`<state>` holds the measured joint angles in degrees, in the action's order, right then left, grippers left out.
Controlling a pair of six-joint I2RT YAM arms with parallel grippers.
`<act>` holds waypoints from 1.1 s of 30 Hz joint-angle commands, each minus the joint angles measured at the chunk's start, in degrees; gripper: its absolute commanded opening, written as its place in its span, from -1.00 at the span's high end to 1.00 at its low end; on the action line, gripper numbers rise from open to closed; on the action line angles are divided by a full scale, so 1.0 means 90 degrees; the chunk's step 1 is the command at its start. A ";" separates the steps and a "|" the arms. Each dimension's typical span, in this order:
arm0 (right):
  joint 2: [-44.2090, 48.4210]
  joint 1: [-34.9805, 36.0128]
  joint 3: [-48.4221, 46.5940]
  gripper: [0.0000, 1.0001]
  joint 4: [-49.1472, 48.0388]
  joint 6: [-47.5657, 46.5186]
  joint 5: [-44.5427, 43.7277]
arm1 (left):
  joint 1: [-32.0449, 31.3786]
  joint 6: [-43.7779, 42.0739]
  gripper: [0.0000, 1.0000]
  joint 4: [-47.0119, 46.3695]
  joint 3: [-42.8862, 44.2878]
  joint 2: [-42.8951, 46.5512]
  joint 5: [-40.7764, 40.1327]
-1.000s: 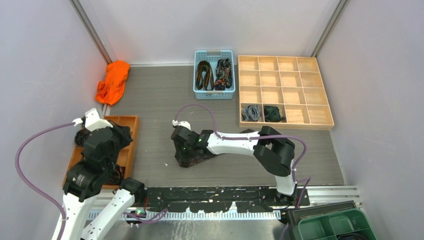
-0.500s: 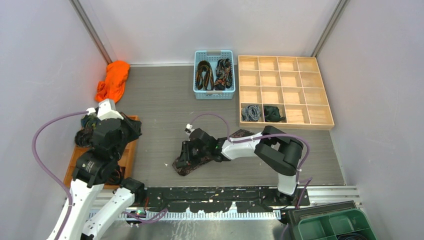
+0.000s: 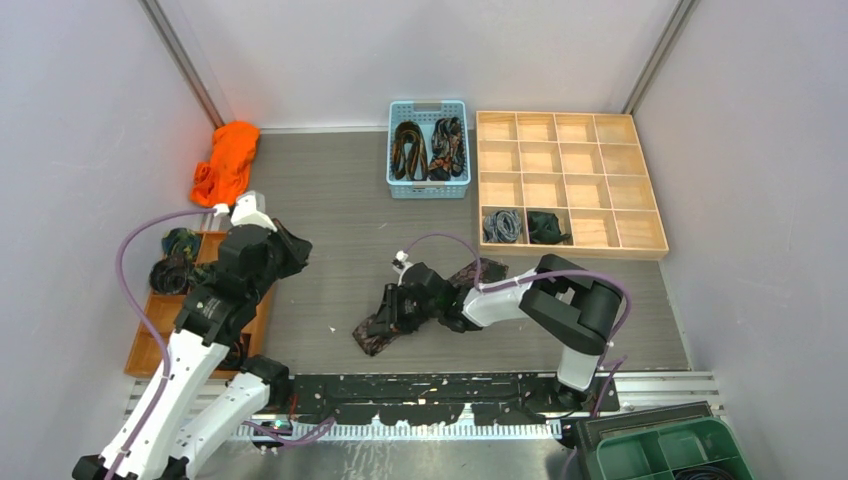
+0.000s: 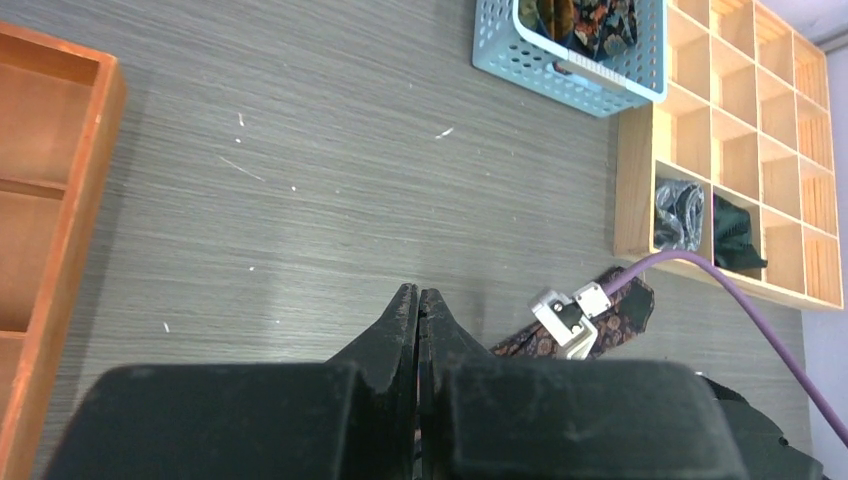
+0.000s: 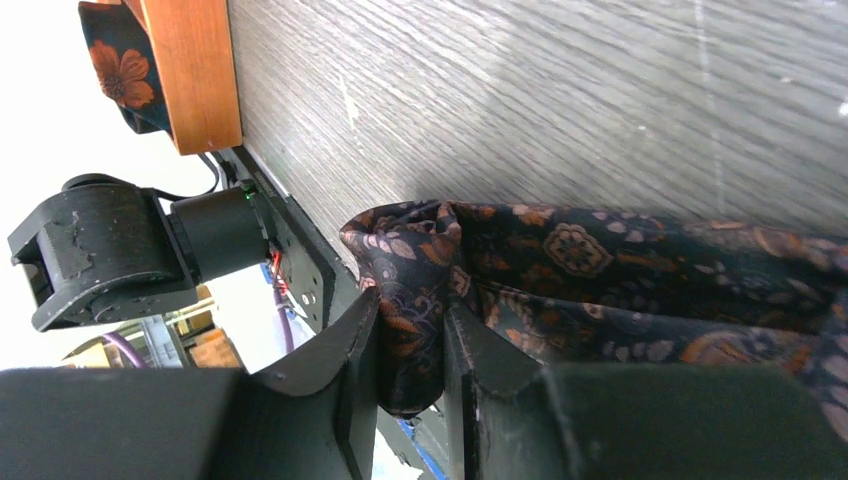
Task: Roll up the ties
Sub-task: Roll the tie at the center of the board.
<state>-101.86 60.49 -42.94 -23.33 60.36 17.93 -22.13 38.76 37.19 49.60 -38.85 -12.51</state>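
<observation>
A brown-maroon paisley tie [image 3: 378, 329] lies folded on the grey table near the front middle, its far end [image 3: 480, 271] reaching toward the wooden grid. My right gripper [image 3: 392, 312] is shut on a fold of it; the right wrist view shows the fabric [image 5: 600, 250] pinched between the fingers [image 5: 412, 340]. My left gripper [image 3: 290, 250] is shut and empty above the table, left of the tie; its closed tips [image 4: 418, 305] show in the left wrist view, with the tie's end [image 4: 620, 310] beyond. Rolled ties sit in the wooden grid: a grey one [image 3: 503, 225] and a green one [image 3: 546, 226].
A blue basket [image 3: 428, 182] at the back holds more ties [image 3: 428, 147]. The wooden grid box [image 3: 566, 180] is at back right. An orange-brown tray [image 3: 262, 310] at the left holds coiled ties [image 3: 172, 272]. A bright orange cloth [image 3: 226, 162] lies back left. A green bin [image 3: 668, 452] is at front right.
My right gripper has moved right and toward the front with the tie, stretching it flatter. My left arm has swung right and forward, off the tray and over the table.
</observation>
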 commanded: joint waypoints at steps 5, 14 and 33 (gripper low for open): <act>0.0573 -0.0027 -0.0166 0.49 0.1497 -0.0751 -0.0992 | -0.0121 0.0034 1.00 -0.0988 -0.0506 -0.0029 0.0540; 0.0637 -0.0031 -0.0797 0.10 0.2769 -0.1296 -0.1175 | -0.0692 0.0048 1.00 -0.1517 -0.1064 -0.0313 0.0445; 0.2502 0.0077 -0.0329 0.06 0.3737 -0.1394 -0.1698 | -0.1144 0.0545 1.00 -0.2921 -0.2672 -0.1492 0.0484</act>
<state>-83.61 60.36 -47.97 8.14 48.12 4.60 -32.18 41.39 18.52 27.79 -50.24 -9.87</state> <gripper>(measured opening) 0.566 0.005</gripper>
